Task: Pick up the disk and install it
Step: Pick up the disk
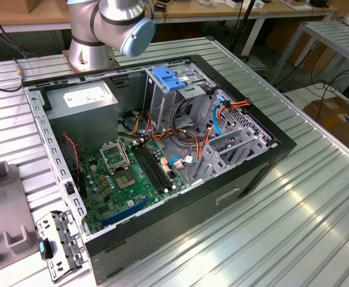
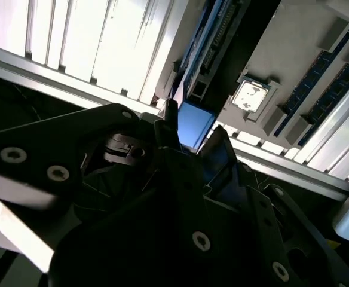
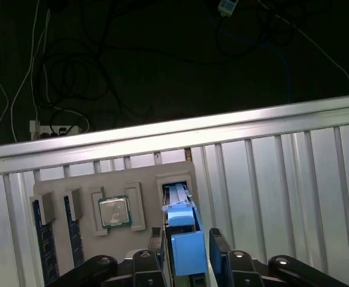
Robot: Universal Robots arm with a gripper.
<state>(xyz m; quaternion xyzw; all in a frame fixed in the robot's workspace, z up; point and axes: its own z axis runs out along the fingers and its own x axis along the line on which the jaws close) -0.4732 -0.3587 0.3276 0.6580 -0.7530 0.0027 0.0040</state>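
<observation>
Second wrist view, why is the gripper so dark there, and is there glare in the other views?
In the second wrist view the gripper is backlit, near-black against the bright ribbed table; in the first wrist view the disk and grey tray are evenly lit, the floor beyond dark; in the exterior view glare streaks the table toward the exterior view's right.

Disk (image 3: 186,254) in the end slot of a tray (image 3: 144,176), processor (image 3: 114,211) beside it, memory sticks (image 3: 41,239) beyond.
</observation>
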